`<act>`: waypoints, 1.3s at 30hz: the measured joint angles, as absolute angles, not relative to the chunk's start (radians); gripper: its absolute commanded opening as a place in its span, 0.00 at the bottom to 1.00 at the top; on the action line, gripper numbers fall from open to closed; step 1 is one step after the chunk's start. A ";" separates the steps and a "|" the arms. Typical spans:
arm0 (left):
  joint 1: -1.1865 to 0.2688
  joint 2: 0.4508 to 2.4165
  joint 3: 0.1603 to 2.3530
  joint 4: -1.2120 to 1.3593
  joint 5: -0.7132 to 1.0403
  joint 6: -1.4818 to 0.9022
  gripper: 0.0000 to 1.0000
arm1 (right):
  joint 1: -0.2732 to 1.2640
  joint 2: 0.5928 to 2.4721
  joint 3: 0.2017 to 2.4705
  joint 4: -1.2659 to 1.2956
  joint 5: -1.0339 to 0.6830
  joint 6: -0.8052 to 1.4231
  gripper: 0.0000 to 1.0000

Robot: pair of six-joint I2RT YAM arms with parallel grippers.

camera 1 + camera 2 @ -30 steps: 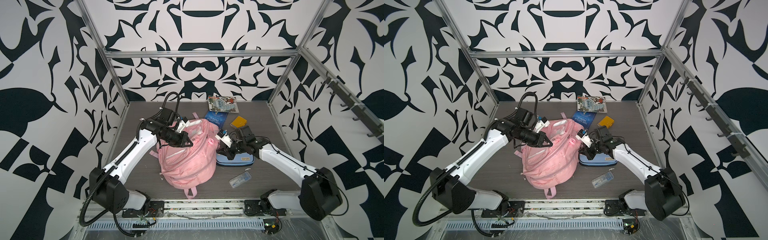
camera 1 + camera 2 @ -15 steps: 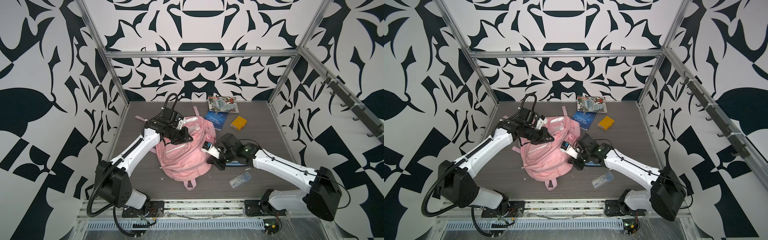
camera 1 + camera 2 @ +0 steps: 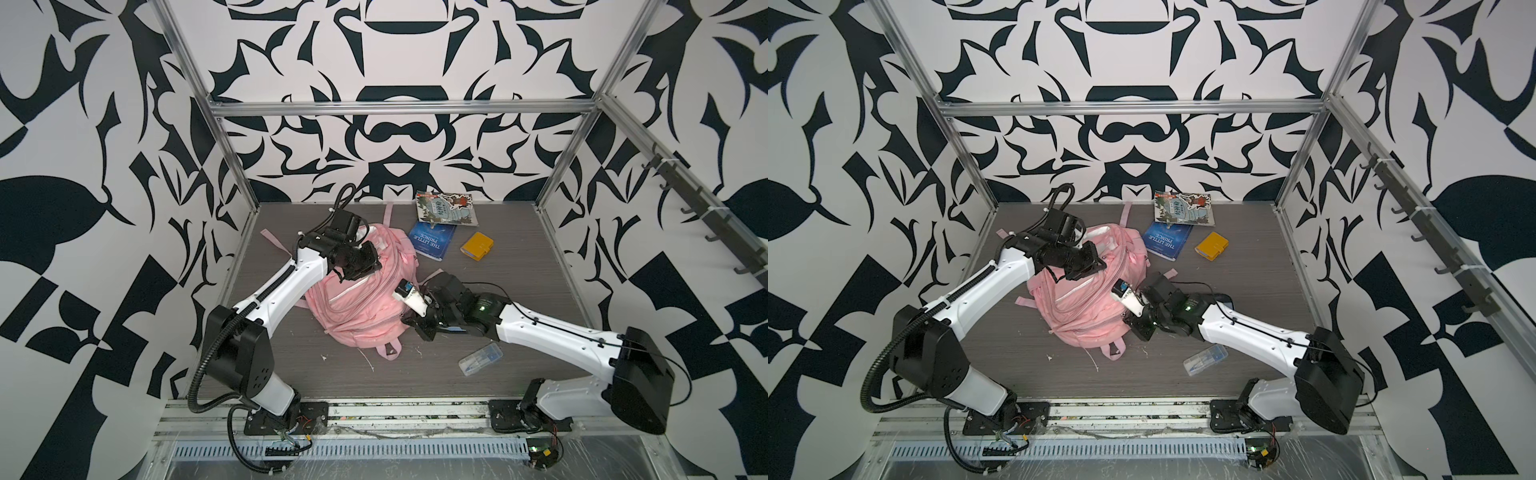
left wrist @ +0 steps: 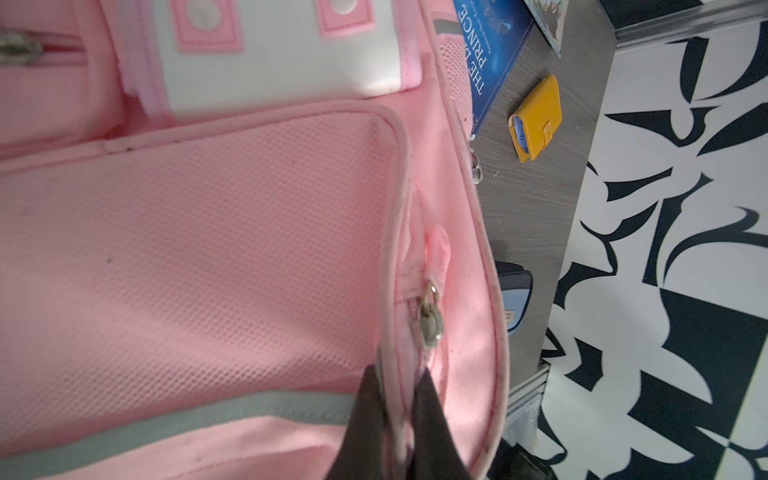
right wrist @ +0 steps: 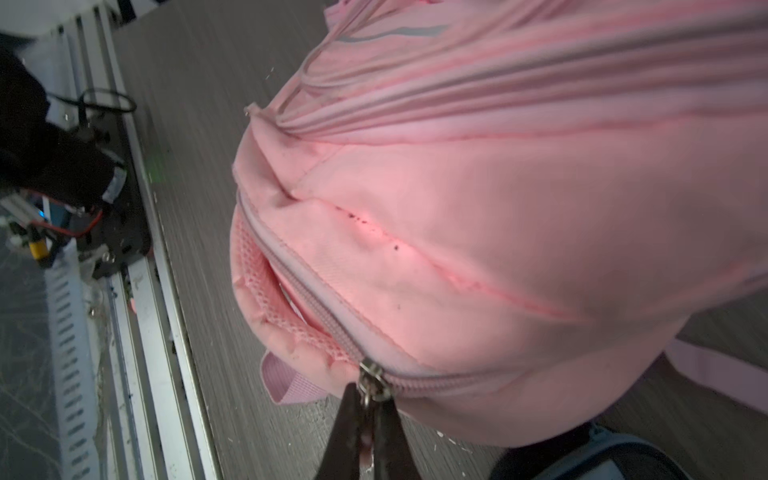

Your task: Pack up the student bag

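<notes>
The pink student bag (image 3: pixel 361 299) (image 3: pixel 1088 299) lies slumped mid-table. My left gripper (image 3: pixel 375 266) (image 3: pixel 1100 264) is at its far upper part. In the left wrist view its fingers (image 4: pixel 399 374) pinch a pink piped seam, just below a metal zip slider (image 4: pixel 430 324). My right gripper (image 3: pixel 406 320) (image 3: pixel 1128 320) is at the bag's near right side. In the right wrist view it (image 5: pixel 370 390) is shut on the metal zip pull (image 5: pixel 374 384) of a long zip. The zip is closed on one side of the slider and gapes over pink mesh on the other.
A blue book (image 3: pixel 432 241), a comic book (image 3: pixel 446 208) and a yellow wallet (image 3: pixel 477 245) lie behind and right of the bag. A clear plastic case (image 3: pixel 480 358) lies front right. A light-blue and navy pencil case (image 5: pixel 602 457) sits mostly hidden under the right arm.
The right gripper has travelled left and toward the front along the bag's side with the zip pull. The bag has slid left and slumped flatter. The left gripper has shifted slightly back.
</notes>
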State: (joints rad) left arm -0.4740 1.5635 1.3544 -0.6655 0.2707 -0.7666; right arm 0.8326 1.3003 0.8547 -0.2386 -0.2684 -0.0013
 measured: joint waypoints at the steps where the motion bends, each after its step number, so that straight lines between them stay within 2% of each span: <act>1: -0.476 1.560 1.364 -0.667 0.265 -0.740 0.64 | 0.788 1.272 0.830 -0.228 -0.284 0.022 0.00; 3: -0.475 1.541 1.368 -0.676 0.251 -0.670 0.77 | 0.700 1.227 0.792 -0.228 -0.299 0.055 0.00; 4: -0.474 1.526 1.365 -0.686 0.249 -0.638 0.80 | 0.668 1.216 0.783 -0.229 -0.304 0.063 0.00; 7: -0.472 1.464 1.342 -0.725 0.249 -0.506 0.80 | 0.564 1.218 0.776 -0.247 -0.331 0.073 0.00; 12: -0.495 1.416 1.314 -0.813 0.226 -0.311 0.81 | 0.490 1.283 0.785 -0.251 -0.405 0.061 0.00; 17: -0.636 1.458 1.301 -0.830 0.133 -0.172 0.81 | 0.467 1.358 0.831 -0.250 -0.451 0.041 0.00; 20: -0.691 1.485 1.261 -0.802 0.112 -0.136 0.81 | 0.463 1.376 0.849 -0.250 -0.464 0.033 0.00; 24: -0.693 1.531 1.219 -0.763 0.080 -0.120 0.84 | 0.459 1.378 0.850 -0.250 -0.468 0.026 0.00; 34: -0.751 1.709 1.251 -0.712 -0.045 -0.070 0.84 | 0.450 1.378 0.850 -0.266 -0.467 0.014 0.00; 35: -0.760 1.713 1.253 -0.709 -0.064 -0.065 0.83 | 0.447 1.378 0.851 -0.268 -0.467 0.014 0.00; 39: -0.780 1.714 1.253 -0.698 -0.119 -0.056 0.61 | 0.442 1.378 0.868 -0.284 -0.467 0.010 0.00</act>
State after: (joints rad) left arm -0.7803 1.7138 1.2526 -0.6975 -0.1188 -0.0555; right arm 0.4419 1.3781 0.8680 -0.2844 -0.4671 0.0097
